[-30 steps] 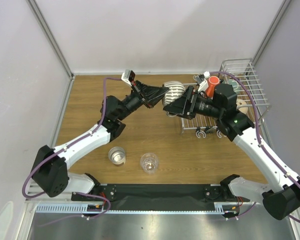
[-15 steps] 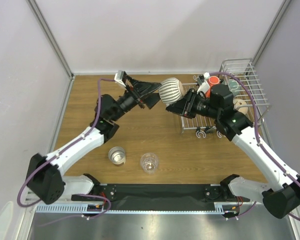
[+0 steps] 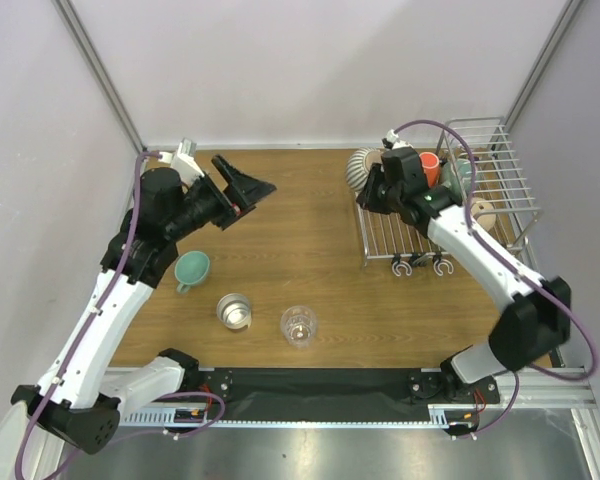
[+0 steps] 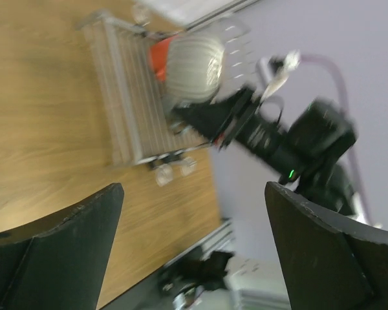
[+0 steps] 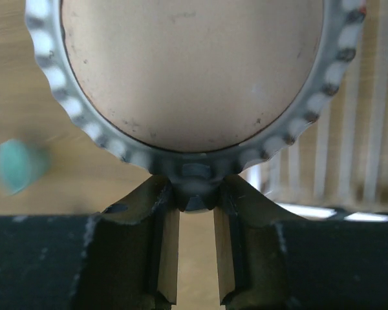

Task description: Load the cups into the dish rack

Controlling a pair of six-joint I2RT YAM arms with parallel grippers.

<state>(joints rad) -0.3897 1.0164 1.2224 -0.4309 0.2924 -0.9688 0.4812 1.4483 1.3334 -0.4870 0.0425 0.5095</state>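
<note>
My right gripper (image 3: 376, 183) (image 5: 195, 194) is shut on the handle of the ribbed whitish cup (image 3: 360, 165) (image 5: 194, 71), held in the air by the far left corner of the dish rack (image 3: 398, 238). Far to the left, my left gripper (image 3: 244, 185) (image 4: 194, 194) hangs open and empty; its view shows the ribbed cup (image 4: 193, 61) from a distance. On the table stand a teal mug (image 3: 191, 268), a steel cup (image 3: 234, 311) and a clear glass (image 3: 299, 325). An orange-lined mug (image 3: 429, 164) and two more cups (image 3: 461, 171) (image 3: 483, 214) sit in the rack.
The rack's taller barred basket (image 3: 500, 150) stands at the far right by the wall. Purple walls enclose the table on three sides. A black strip with the arm bases (image 3: 310, 385) runs along the near edge.
The left gripper opened, let go of the ribbed cup and drew back to the left, uncovering the teal mug. The right gripper closed on the cup's handle and carried it toward the rack's far corner.
</note>
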